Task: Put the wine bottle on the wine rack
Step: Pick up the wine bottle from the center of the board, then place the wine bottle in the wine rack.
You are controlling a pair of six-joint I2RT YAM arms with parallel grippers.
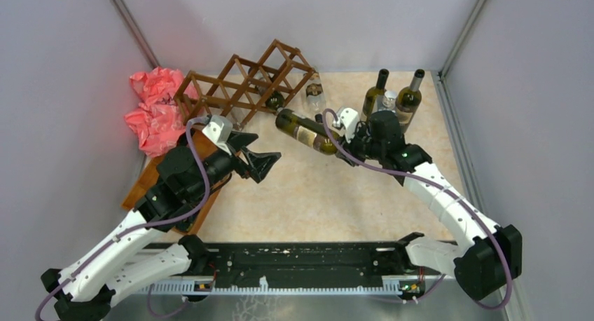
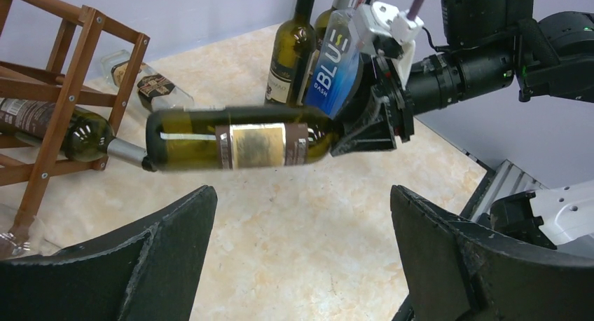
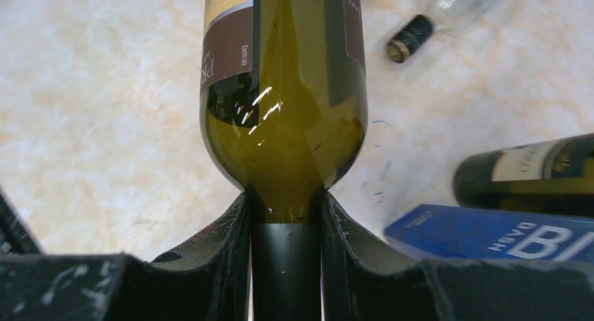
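While neck-clamped by right tool, glossy wine bottle

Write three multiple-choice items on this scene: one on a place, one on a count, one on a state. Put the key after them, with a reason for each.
1. The right gripper grips the held wine bottle at its:
A) base
B) neck
C) label

2. How many upright wine bottles are there?
A) one
B) two
C) four

3. The left gripper is:
A) shut on a bottle
B) shut on the rack
C) open and empty

Key:
1 B: the right wrist view shows its jaws clamped on the neck, just below the shoulder.
2 B: two dark bottles stand at the back right.
3 C: its jaws are spread wide with nothing between them.
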